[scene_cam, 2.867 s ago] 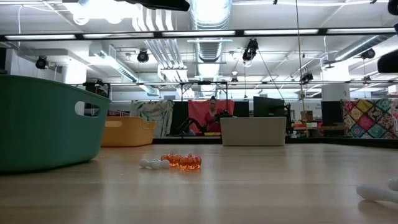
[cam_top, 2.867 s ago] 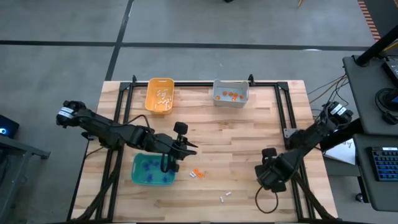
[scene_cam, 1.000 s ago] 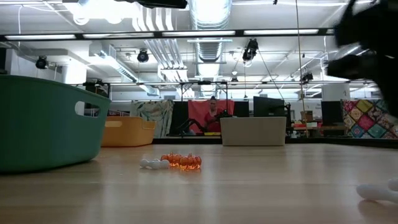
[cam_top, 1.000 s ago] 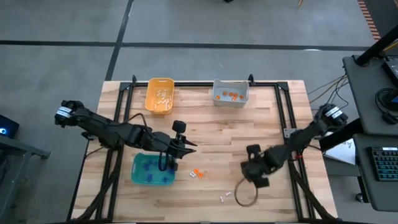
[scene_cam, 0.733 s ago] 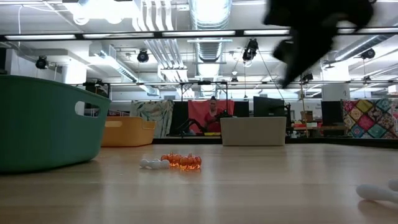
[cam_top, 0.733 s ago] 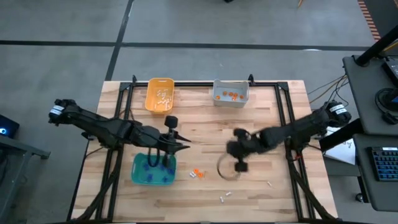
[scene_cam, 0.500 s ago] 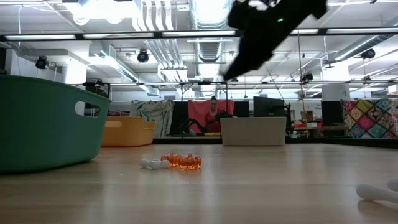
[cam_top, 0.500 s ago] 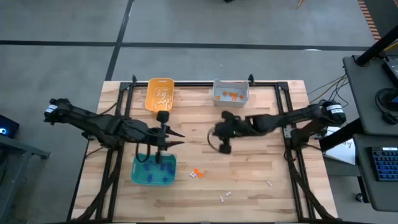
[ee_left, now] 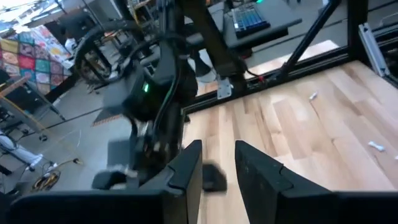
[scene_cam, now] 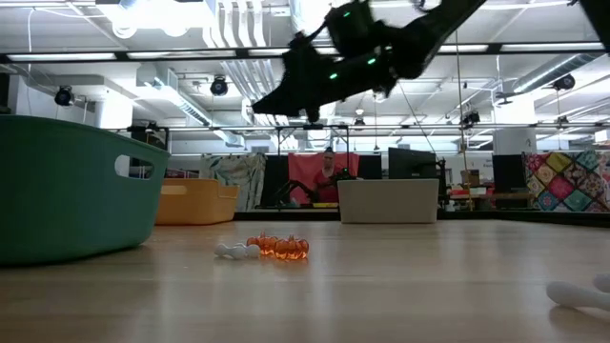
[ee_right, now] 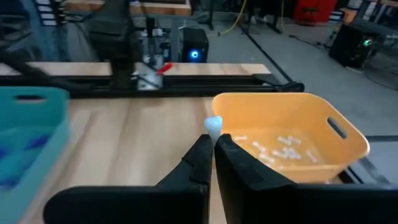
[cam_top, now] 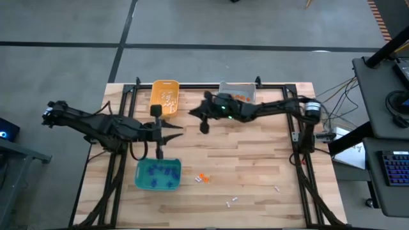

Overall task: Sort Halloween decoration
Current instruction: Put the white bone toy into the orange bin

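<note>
Hanging above the desk [cam_top: 255, 160] just beside the orange-yellow bin [ee_right: 292, 140], right claw [ee_right: 212, 142] pinching a small white trinket [ee_right: 213, 126] between closed fingertips — more white pieces [ee_right: 283, 148] lying inside that bin. Hovering over the far edge of the teal bin [cam_top: 157, 174], left claw [ee_left: 217, 165] with fingers standing slightly apart, nothing visibly between them. Sitting loose on the desk — orange trinkets [scene_cam: 278, 247] touching a white one [scene_cam: 233, 251], other white bits [cam_top: 231, 202] well apart nearer the front edge.

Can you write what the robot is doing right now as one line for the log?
right gripper: fingers shut on white trinket, near orange-yellow bin | left gripper: fingers apart, empty, beside teal bin | orange and white trinkets on table
</note>
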### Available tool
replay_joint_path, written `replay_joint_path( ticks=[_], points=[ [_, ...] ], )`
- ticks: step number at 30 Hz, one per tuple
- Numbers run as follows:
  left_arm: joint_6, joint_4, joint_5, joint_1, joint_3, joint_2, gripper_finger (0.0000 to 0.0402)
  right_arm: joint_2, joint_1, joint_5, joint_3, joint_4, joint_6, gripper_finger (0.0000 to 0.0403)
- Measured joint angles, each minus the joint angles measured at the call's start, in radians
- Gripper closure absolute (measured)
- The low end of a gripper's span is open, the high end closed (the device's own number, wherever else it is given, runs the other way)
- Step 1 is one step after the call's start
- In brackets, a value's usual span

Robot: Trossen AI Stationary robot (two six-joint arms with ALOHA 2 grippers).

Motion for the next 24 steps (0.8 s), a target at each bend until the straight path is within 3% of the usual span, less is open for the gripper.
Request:
replay_joint_path(
  ticks=[11,24],
  points=[
    [-0.019,-0.011,-0.009,0.0,0.0,-0.059,0.0323,0.329,-0.087,-0.001,0.407,-0.004,0.002,0.0394],
    [-0.043,-0.02,-0.009,0.0,0.0,-0.063,0.0323,0.553,-0.159,-0.076,0.706,-0.019,0.183,0.0394]
  ],
)
